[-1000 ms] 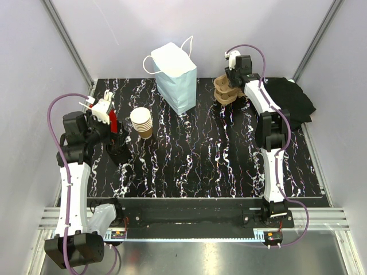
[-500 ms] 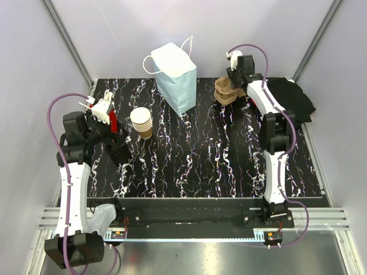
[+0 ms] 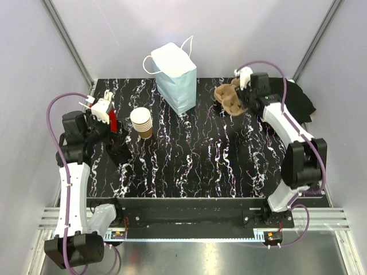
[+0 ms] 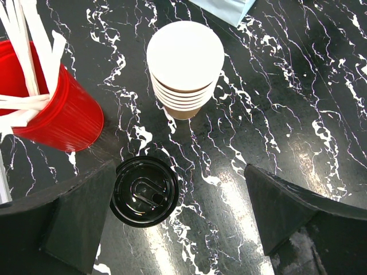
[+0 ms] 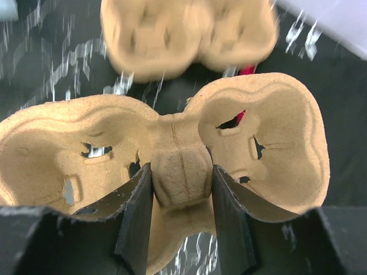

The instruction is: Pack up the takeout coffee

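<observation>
No single takeout coffee shows on its own; only a stack of nested tan cups stands left of centre. A round black container stands on the table near that stack. My left gripper hovers open above the table, the container beside its left finger, nothing held. My right gripper is shut on the centre post of a brown pulp cup carrier, held above the table at the back right. A second carrier shows blurred beyond it.
A pale blue paper bag stands upright at the back centre. A red cup of white stirrers sits left of the cup stack. A black cloth lies at the back right edge.
My right arm has swung out to the right and nearer, carrying one carrier away from the others. The left arm has not moved.
</observation>
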